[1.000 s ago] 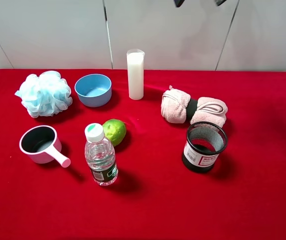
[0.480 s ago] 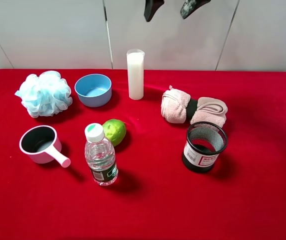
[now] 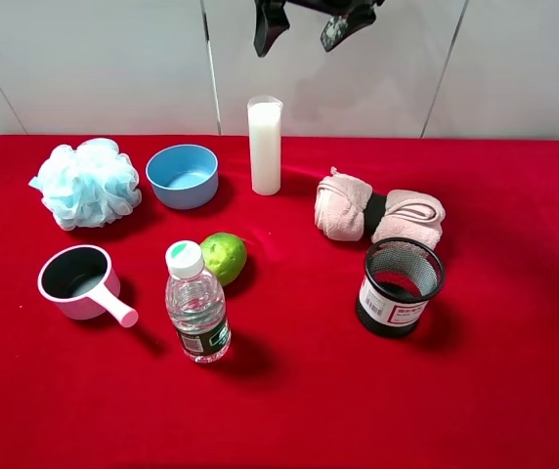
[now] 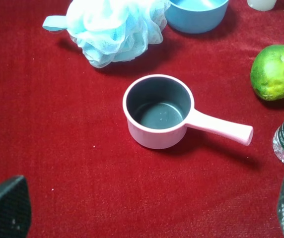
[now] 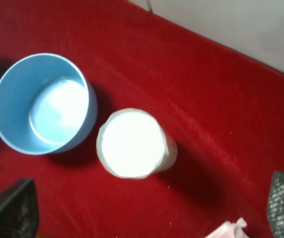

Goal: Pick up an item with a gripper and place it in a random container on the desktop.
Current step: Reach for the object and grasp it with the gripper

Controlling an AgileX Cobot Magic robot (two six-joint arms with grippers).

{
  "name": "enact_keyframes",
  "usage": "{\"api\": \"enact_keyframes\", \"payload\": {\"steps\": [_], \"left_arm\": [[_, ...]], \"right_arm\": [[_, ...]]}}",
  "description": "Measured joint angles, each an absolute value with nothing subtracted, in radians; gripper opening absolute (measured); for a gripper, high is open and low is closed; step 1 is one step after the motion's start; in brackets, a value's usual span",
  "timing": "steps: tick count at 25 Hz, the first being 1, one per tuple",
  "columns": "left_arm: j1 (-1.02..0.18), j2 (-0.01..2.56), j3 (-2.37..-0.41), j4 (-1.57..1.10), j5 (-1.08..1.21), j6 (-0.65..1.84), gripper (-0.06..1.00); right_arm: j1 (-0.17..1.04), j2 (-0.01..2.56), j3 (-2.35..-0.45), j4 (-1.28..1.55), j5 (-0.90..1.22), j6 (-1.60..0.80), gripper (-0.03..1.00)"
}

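We see R gripper [image 3: 300,37] released, jaws wide, hovering above the cylinder [image 3: 265,147], not touching; bowl [image 3: 182,176] lower, to gripper's left.

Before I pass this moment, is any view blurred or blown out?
Right wrist view: soft throughout; the top of the white cylinder is blown out to featureless white, with glare on the floor of the blue bowl. Left wrist view: sharp, the pink cup crisp. Exterior high view: sharp and evenly lit, with a soft shadow right of the mesh cup.
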State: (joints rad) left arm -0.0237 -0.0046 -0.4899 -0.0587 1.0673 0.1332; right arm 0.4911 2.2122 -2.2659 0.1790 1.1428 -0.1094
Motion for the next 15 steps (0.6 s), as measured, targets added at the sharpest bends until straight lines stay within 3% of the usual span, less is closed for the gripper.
{"api": "enact_keyframes", "payload": {"steps": [15], "left_arm": [[-0.024,-0.005,-0.490,-0.059,1.067,0.133,0.99]], "right_arm": [[0.499,2.326,-2.266,0.198,1.075,-0.146,0.69]]}}
